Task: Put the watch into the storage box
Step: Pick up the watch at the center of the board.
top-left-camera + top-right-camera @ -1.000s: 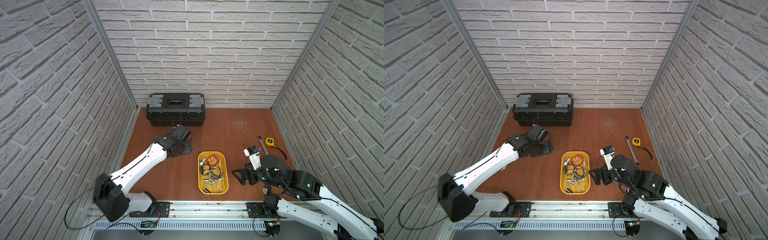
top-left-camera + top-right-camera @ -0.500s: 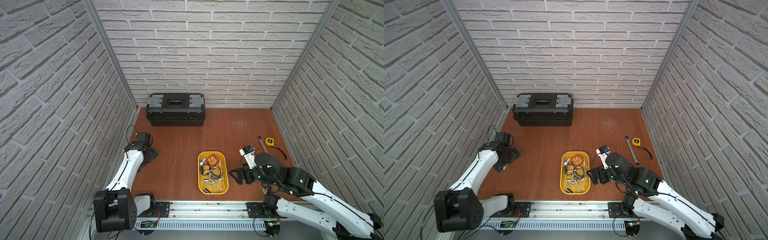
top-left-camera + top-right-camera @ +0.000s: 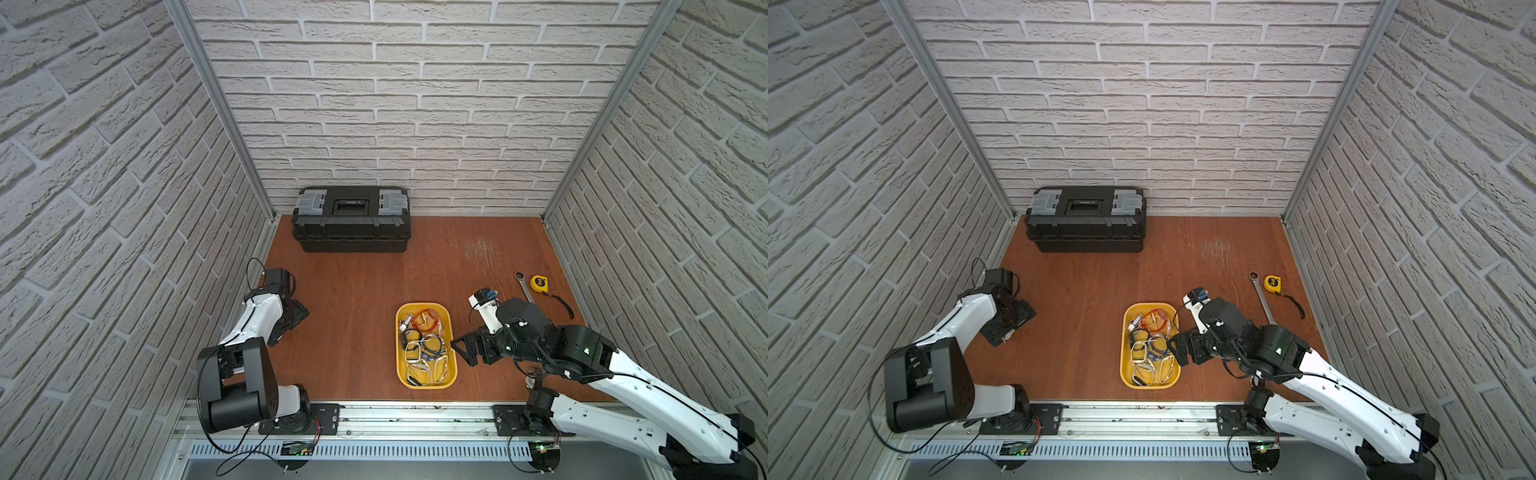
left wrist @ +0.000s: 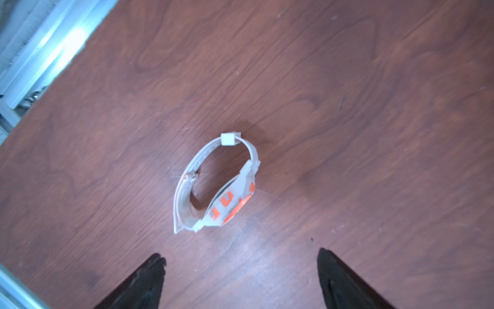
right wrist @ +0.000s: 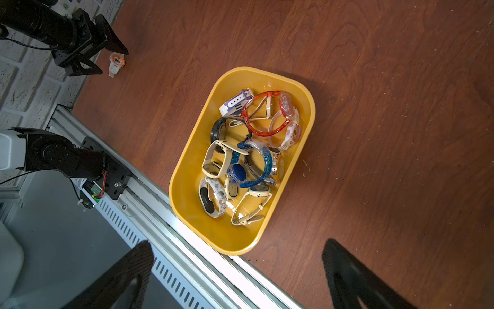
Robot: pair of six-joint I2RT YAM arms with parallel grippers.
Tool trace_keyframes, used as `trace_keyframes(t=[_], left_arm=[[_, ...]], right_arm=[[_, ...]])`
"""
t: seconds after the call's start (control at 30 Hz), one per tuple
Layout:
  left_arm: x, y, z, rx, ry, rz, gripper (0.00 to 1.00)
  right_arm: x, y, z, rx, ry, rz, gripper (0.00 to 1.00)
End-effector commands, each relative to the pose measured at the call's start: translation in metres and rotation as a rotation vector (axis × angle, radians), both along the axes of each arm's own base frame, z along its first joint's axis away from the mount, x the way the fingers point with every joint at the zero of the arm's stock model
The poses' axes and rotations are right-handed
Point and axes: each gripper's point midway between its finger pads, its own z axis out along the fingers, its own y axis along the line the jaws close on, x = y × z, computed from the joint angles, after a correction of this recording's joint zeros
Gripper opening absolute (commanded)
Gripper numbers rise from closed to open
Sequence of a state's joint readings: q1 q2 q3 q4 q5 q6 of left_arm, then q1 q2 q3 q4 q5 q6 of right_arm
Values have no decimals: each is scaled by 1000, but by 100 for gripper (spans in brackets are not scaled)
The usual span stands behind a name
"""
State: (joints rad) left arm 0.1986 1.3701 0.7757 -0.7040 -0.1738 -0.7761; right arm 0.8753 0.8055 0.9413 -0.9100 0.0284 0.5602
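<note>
The left gripper (image 4: 240,255) stood wide open and empty. It needed centring over the watch (image 4: 230,203), jaws straddling it, before closing.

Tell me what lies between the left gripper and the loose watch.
Only bare table, as the left wrist view shows: the left gripper stands apart from the watch.

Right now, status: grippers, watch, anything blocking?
Left gripper open, empty, near the watch. Right gripper open, empty, beside the storage box. Watch on table, untouched. Nothing between it and the box.
</note>
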Motion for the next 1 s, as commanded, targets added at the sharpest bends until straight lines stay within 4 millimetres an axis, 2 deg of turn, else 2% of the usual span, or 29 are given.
trace_keyframes(t=[0.0,0.23,0.4,0.6,0.7,0.83,0.97], left_arm=[[11,3,-4,-3,-31,-18,90],[17,8,-6,14,-42,-25,88],[21,11,-16,4,-28,-18,82],[32,12,-17,-14,-46,-24,61],[36,9,-14,-27,-62,-39,46],[37,0,-12,-50,-82,-70,29],[41,-14,-9,-79,-100,-119,20]], right_arm=[[4,7,15,45,-36,10,100],[4,7,12,34,-26,7,100],[6,9,13,36,-26,7,100],[8,12,15,43,-26,7,100],[9,13,16,43,-28,6,100],[10,15,16,49,-32,5,100],[11,15,16,52,-32,2,100]])
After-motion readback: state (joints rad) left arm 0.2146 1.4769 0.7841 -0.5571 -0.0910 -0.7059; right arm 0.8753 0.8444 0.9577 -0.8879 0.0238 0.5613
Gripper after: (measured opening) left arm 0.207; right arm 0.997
